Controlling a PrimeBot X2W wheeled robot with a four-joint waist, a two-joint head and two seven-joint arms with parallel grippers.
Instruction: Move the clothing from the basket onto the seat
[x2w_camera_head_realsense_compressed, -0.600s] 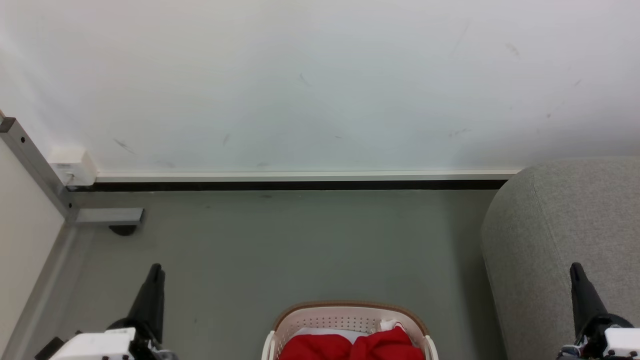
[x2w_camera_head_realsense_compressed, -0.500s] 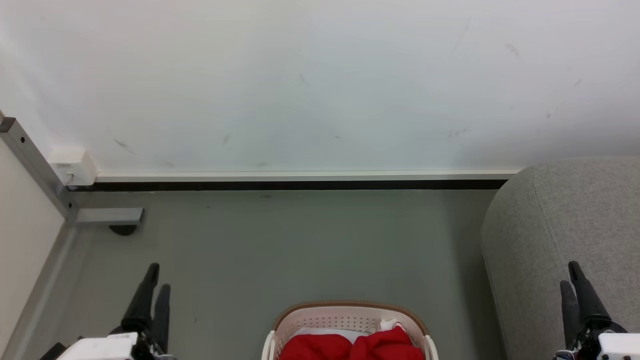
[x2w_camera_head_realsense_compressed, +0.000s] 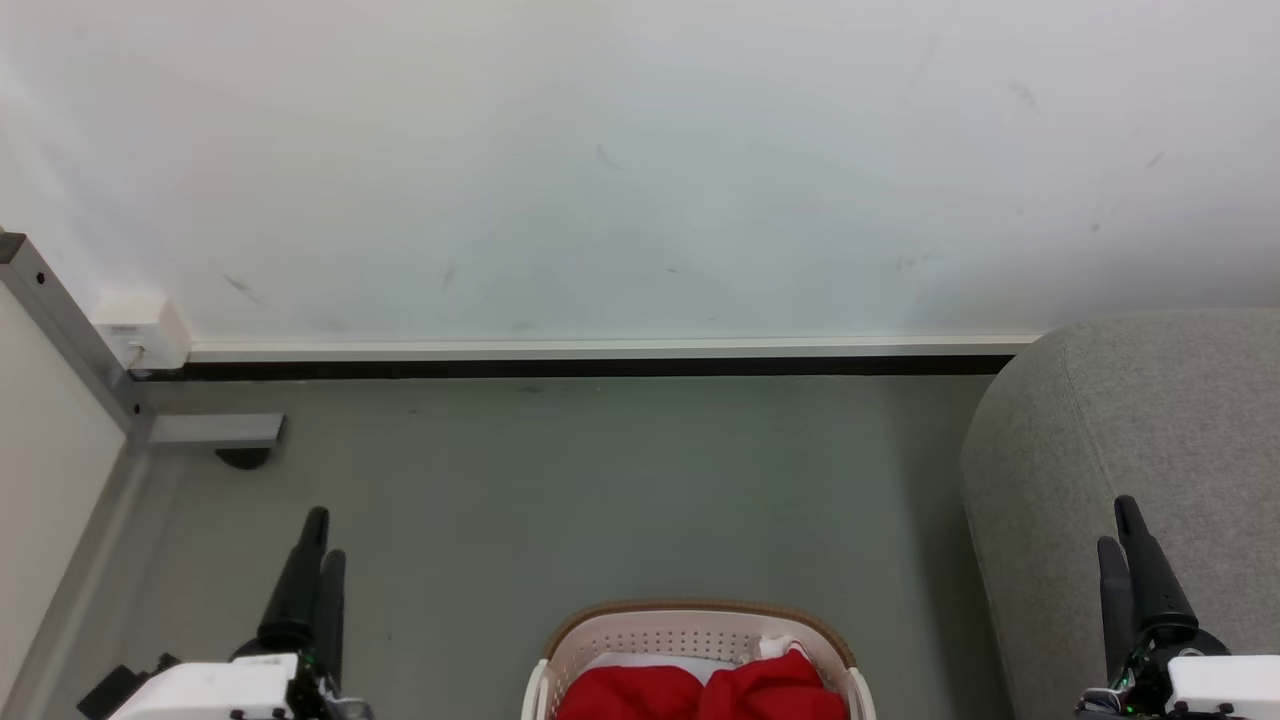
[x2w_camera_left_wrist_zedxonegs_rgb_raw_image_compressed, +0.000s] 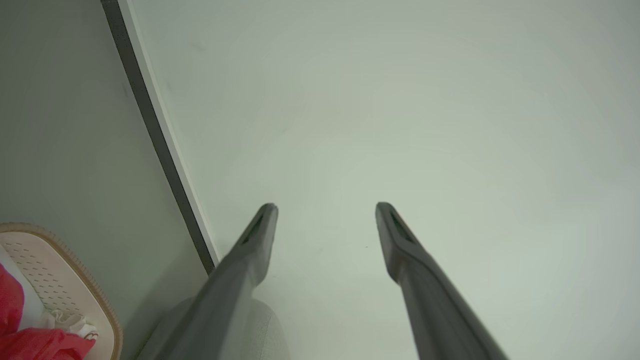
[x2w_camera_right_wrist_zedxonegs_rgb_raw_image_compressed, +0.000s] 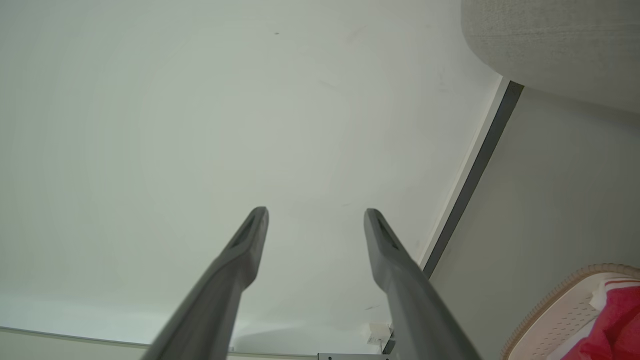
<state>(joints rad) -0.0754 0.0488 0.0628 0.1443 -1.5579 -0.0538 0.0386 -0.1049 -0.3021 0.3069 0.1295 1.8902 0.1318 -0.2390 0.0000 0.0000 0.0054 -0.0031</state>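
Right now the red clothing (x2w_camera_head_realsense_compressed: 700, 692) lies heaped in the laundry basket (x2w_camera_head_realsense_compressed: 700, 612), which stands on the grey floor (x2w_camera_head_realsense_compressed: 600, 480) directly in front of me, at the near edge of my head view, so I judge either arm could reach the pile. A strip of white sheet (x2w_camera_head_realsense_compressed: 640, 662) shows beyond the red, against the basket's far wall. The grey sofa seat (x2w_camera_head_realsense_compressed: 1130, 420) rises to the right of the basket, near it but not touching, which should make for a short carry. My left gripper (x2w_camera_head_realsense_compressed: 325, 535) hovers over bare floor left of the basket, and my right gripper (x2w_camera_head_realsense_compressed: 1115, 522) hovers by the seat's rounded corner. Both point toward the white wall (x2w_camera_head_realsense_compressed: 640, 150), fingers spread wide with nothing between them. I judge no garment is lifted yet: I am poised on either side of the basket, ready to dip in.
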